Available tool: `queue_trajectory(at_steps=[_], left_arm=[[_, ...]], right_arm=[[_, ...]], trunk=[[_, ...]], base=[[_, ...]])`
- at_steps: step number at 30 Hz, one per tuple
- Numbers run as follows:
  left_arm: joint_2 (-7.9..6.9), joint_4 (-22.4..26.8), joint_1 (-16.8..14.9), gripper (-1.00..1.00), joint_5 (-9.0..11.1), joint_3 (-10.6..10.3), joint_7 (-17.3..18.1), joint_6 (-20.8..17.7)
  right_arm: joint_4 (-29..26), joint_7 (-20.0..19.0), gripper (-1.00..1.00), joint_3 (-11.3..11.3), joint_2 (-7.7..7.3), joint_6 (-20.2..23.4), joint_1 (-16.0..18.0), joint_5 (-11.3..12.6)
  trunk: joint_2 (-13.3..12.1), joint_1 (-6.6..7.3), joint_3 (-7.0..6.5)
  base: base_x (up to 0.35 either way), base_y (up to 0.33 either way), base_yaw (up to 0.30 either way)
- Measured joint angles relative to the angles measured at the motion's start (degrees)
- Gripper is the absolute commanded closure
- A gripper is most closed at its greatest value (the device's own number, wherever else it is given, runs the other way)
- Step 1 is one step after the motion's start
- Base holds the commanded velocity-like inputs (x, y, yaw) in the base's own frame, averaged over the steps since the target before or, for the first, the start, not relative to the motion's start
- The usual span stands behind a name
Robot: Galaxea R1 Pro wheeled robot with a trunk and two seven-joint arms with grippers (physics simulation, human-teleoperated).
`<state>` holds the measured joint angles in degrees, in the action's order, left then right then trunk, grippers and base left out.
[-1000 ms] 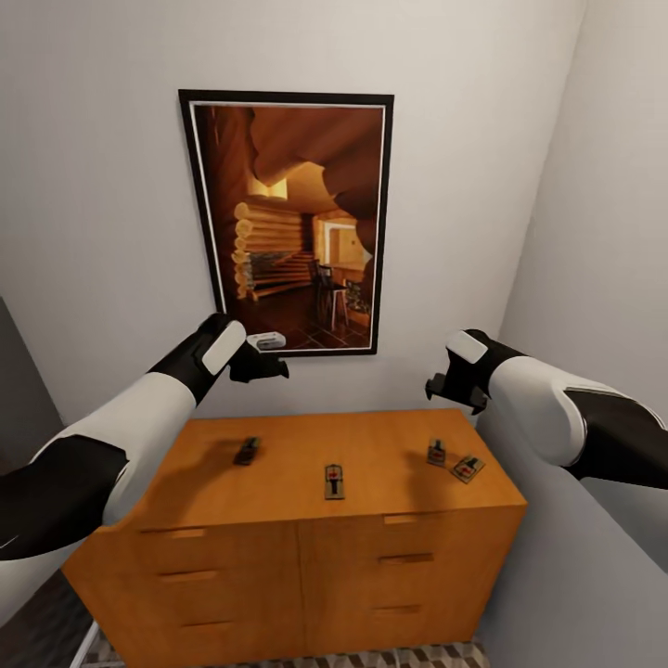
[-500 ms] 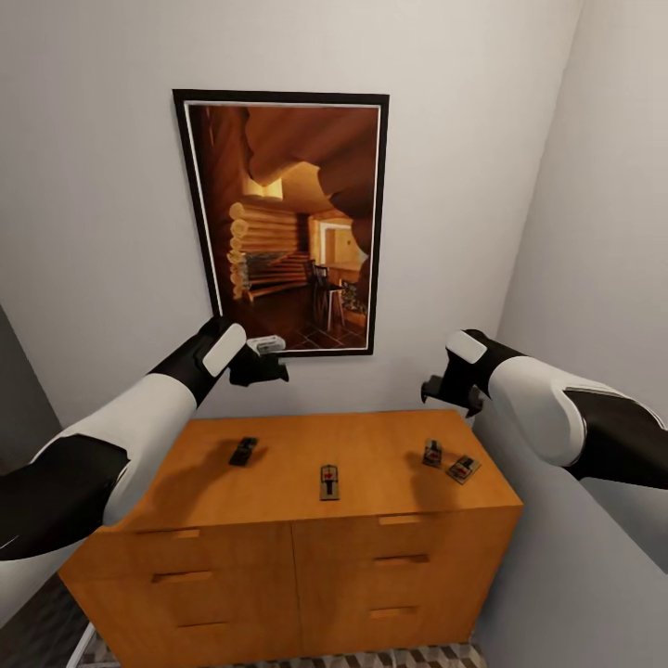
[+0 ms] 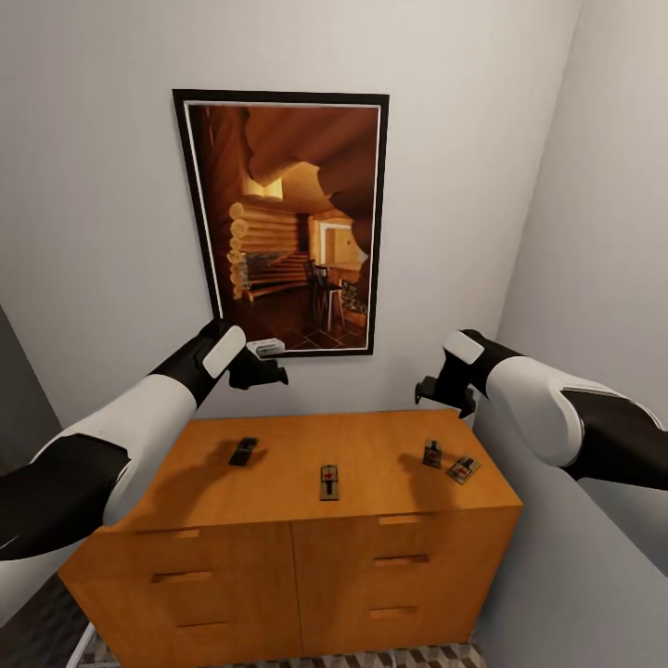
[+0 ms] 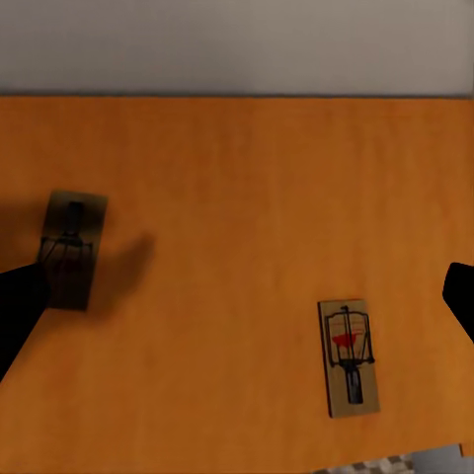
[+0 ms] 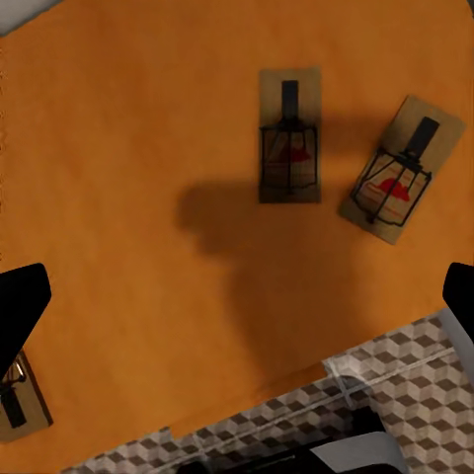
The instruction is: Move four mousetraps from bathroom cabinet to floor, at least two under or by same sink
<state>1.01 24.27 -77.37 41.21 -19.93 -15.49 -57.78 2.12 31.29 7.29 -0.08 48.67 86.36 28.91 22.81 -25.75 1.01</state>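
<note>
Four mousetraps lie on the flat top of the orange-brown cabinet [image 3: 278, 520]: one at the left [image 3: 244, 451], one in the middle [image 3: 329, 481], and two close together at the right [image 3: 432, 453] [image 3: 464, 468]. My left gripper [image 3: 266, 367] hovers open well above the left trap, near the wall. The left wrist view shows that trap [image 4: 71, 247] and the middle trap [image 4: 348, 355] far below its spread fingertips [image 4: 15, 306]. My right gripper [image 3: 434, 390] hangs open above the right pair, which appear in the right wrist view [image 5: 289, 135] [image 5: 402, 168]. Neither gripper holds anything.
A framed picture [image 3: 283, 218] hangs on the white wall behind the cabinet. A side wall [image 3: 594, 278] stands close on the right. Cube-patterned floor tiles [image 5: 415, 385] show past the cabinet's front edge, and a strip of them lies at its foot [image 3: 371, 657].
The view shifted slightly early on. My right gripper has crept a little to the left above the right pair of traps. The left arm and the traps have held still.
</note>
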Motion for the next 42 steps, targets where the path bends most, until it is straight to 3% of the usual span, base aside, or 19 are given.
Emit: queue_trajectory(at_steps=[5,36,42], left_arm=[[0.00,-0.05,0.00,-1.00,0.02,0.00,0.02,-0.19],[0.00,0.03,0.01,-1.00,0.45,0.00,0.12,-0.73],[-0.05,0.06,0.01,-1.00,0.46,0.05,0.12,-0.74]], right_arm=[[-0.05,-0.11,-1.00,-0.01,0.13,0.01,-0.03,0.02],[-0.09,-0.61,-1.00,-0.08,-0.17,-0.66,-1.20,-2.67],[-0.09,-0.82,-1.00,-0.09,0.04,-0.67,-1.20,-2.73]], trunk=[[0.00,0.00,0.00],[12.42,-6.82,5.55],[12.44,-6.82,5.56]], base=[[0.000,0.000,0.000],[0.000,0.000,0.000],[0.000,0.000,0.000]])
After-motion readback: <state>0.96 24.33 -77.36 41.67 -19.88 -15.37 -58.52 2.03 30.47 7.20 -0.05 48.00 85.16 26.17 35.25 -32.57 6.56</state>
